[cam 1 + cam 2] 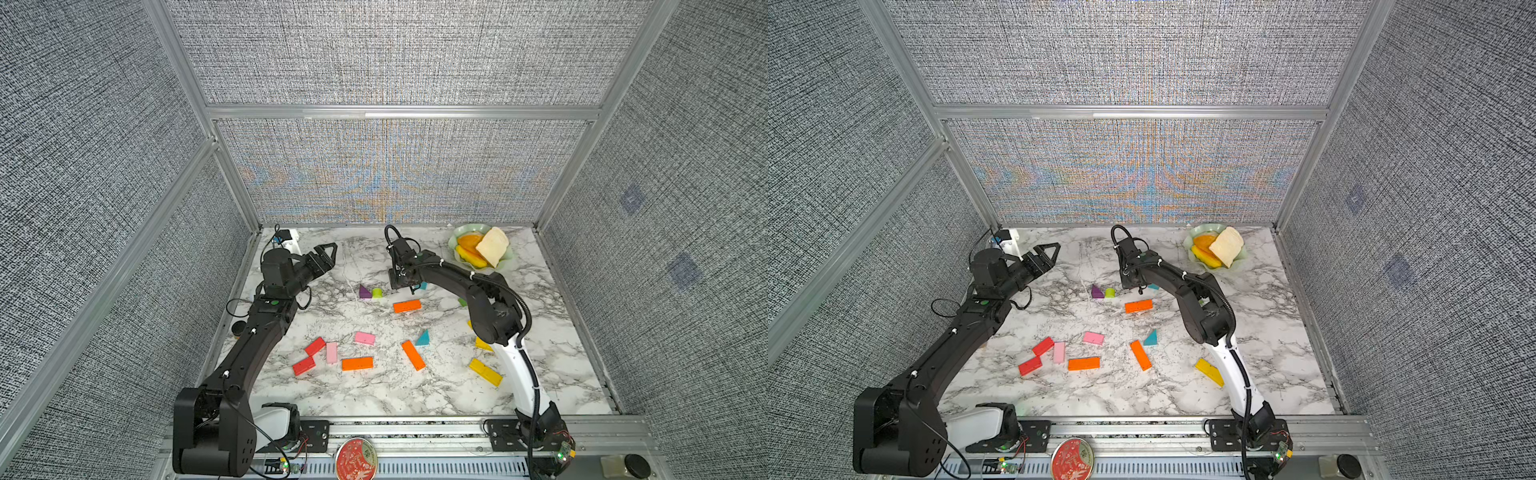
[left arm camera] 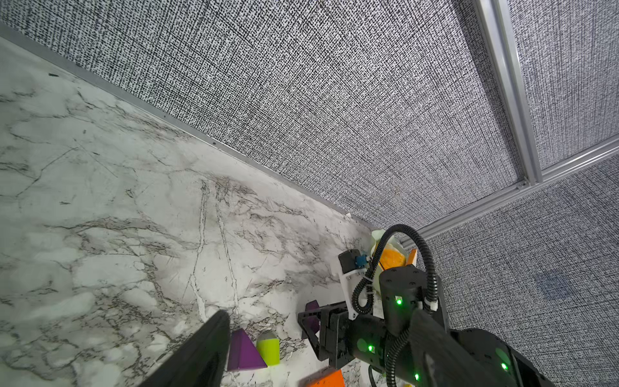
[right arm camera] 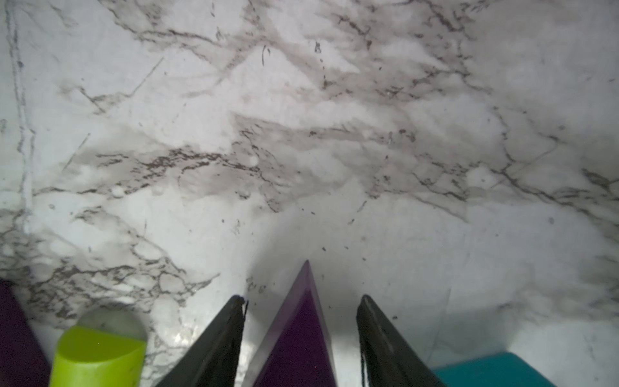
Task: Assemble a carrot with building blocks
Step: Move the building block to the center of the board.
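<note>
Step in hand: right tool [image 3: 302, 297] set to pick the small purple wooden triangle block [image 3: 298, 341] off the white marbled bench [image 3: 301, 117]. Jaws are part-open and straddle the triangle, bare gap each side, no grip yet.

To do it well, I'd judge: centre first so both fingers meet the faces together, and close low on the block. Otherwise the wedge may tip or squirt out. The lime-green wooden stub [image 3: 97, 351] and teal block [image 3: 485, 372] sit close by, so don't nudge them.

Left tool [image 1: 331, 249] hangs above the bench, nothing in it. Its jaws are wide open.

The right wrist view shows the triangle between the jaws. Both top views hide it under the wrist and show only a second purple triangle [image 1: 365, 292] beside the stub, with an orange wooden bar [image 1: 407, 306] nearer the base.
</note>
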Tool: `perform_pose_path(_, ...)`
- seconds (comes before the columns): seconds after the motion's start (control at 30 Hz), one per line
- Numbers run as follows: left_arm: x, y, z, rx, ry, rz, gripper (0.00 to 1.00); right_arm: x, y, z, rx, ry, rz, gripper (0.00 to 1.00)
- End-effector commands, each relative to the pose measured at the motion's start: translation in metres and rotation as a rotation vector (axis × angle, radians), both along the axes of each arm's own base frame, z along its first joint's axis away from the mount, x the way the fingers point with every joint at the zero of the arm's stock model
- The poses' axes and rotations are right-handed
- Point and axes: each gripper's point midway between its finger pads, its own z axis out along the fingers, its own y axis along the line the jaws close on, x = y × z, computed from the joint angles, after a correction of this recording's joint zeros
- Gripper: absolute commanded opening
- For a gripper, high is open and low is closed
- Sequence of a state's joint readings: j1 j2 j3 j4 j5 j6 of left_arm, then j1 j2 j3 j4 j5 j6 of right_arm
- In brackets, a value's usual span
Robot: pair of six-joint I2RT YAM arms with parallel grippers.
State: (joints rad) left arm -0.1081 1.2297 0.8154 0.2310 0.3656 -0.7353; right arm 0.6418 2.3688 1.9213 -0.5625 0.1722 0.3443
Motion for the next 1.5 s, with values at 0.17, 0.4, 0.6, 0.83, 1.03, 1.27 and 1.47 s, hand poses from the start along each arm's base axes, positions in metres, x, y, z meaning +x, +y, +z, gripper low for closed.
perform_pose_path(0.17,-0.001,-0.001,0.007,-0.004,-0.025,-0.005,0.85,-0.004,0.002,0.001,0.012,-0.003,-0.012,0.48)
perform_pose_path(0.4,-0.001,0.0,0.006,-0.003,-0.023,-0.003,0.85,-0.002,0.0,0.002,0.002,-0.023,-0.019,0.36)
perform_pose_path(0.6,-0.001,0.0,0.006,-0.001,-0.023,-0.003,0.85,-0.002,0.002,0.01,0.012,-0.038,-0.009,0.34)
perform_pose_path(0.83,0.0,0.0,0.006,-0.001,-0.024,-0.001,0.85,-0.007,0.006,0.017,0.018,-0.051,0.003,0.33)
perform_pose_path(1.03,-0.001,0.0,0.008,-0.001,-0.028,-0.001,0.85,-0.033,0.028,0.021,0.046,-0.042,0.042,0.33)
perform_pose_path(1.27,-0.002,0.0,0.008,0.0,-0.028,0.001,0.85,-0.038,0.035,0.01,0.066,-0.038,0.021,0.33)
perform_pose_path(1.47,-0.002,0.0,0.007,-0.001,-0.027,0.0,0.85,-0.037,0.036,0.006,0.082,-0.019,0.014,0.35)
